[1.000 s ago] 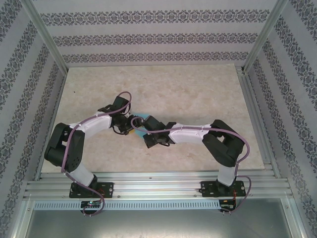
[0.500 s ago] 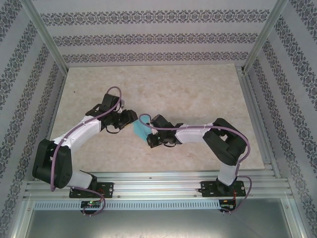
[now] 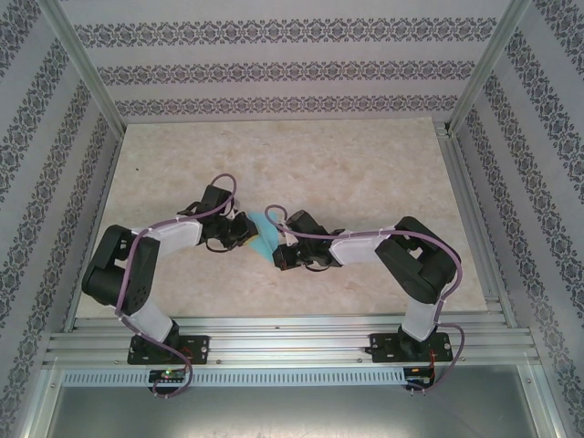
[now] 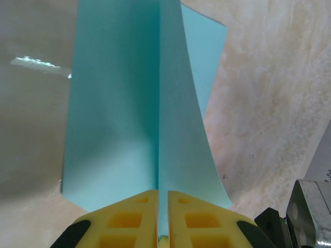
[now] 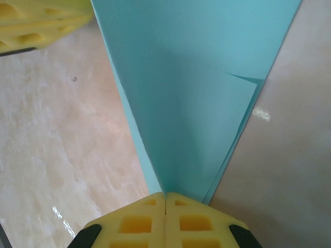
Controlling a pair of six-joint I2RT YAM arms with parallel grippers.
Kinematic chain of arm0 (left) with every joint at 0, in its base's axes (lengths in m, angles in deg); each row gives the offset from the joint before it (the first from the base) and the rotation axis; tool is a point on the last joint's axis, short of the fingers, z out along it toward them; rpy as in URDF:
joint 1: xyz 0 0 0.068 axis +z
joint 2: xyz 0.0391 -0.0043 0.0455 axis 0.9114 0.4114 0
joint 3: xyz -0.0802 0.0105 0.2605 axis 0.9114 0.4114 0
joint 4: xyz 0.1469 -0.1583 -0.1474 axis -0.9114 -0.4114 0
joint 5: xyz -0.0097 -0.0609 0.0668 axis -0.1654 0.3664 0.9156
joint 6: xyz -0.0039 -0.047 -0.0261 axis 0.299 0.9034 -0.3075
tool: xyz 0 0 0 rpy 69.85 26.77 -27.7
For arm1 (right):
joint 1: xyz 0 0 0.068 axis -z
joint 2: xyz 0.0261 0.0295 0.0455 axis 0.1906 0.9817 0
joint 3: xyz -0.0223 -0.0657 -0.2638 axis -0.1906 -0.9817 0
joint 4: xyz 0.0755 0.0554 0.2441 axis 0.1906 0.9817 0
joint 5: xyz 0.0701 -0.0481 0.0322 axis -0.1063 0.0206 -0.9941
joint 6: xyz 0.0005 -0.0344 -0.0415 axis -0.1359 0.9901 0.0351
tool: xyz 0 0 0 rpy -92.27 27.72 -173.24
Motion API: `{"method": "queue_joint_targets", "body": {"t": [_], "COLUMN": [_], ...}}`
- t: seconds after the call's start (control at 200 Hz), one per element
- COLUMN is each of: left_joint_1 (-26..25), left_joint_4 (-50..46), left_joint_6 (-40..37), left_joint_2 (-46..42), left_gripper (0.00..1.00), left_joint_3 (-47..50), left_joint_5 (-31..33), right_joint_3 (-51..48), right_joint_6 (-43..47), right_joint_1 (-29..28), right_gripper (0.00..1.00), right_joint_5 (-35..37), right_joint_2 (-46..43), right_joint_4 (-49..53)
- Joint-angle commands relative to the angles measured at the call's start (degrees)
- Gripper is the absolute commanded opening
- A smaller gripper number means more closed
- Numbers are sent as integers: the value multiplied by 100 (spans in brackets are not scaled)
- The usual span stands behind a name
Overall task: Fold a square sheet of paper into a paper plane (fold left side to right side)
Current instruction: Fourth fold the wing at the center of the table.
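At the bottom edge of its wrist view, the left pincer [image 4: 162, 200] is still slightly open at a raised flap of the light-blue sheet [image 4: 119, 103]. The right pincer [image 5: 165, 200] pinches a folded edge. In the overhead view the sheet sits mid-frame between both, over the tabletop [image 3: 365, 164]. The risk I see is that opposed pulls could tear or skew the thin paper, leaving a crooked crease.

A pale marbled tabletop [image 3: 365, 155] spreads across the middle of the frame, enclosed at the back and sides by grey-patterned striped walls [image 3: 274, 68], with silver posts [image 3: 80, 64] in the upper corners and ribbed aluminium rails [image 3: 292, 339] along the bottom.
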Motion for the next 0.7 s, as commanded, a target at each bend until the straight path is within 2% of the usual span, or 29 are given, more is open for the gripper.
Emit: {"method": "queue_joint_targets", "body": {"t": [0.0,0.425,0.694], "left_joint_1": [-81,-297,-307], "left_joint_4": [453,492,383], "left_joint_6": [130,158,114], "left_joint_2": [184,900,1014], "left_gripper": [15,15,15], "left_joint_3": [-196,-458,-418], "left_joint_5": [-177,-169,-64], "right_joint_3": [-49,152,393], "right_joint_6": [-44,-110,-307], "right_joint_1": [59,221,486], "right_gripper": [5,15,27], "right_joint_5": [-86,-345,-676], "right_joint_2": [104,153,256], "right_joint_4": [56,36,-13]}}
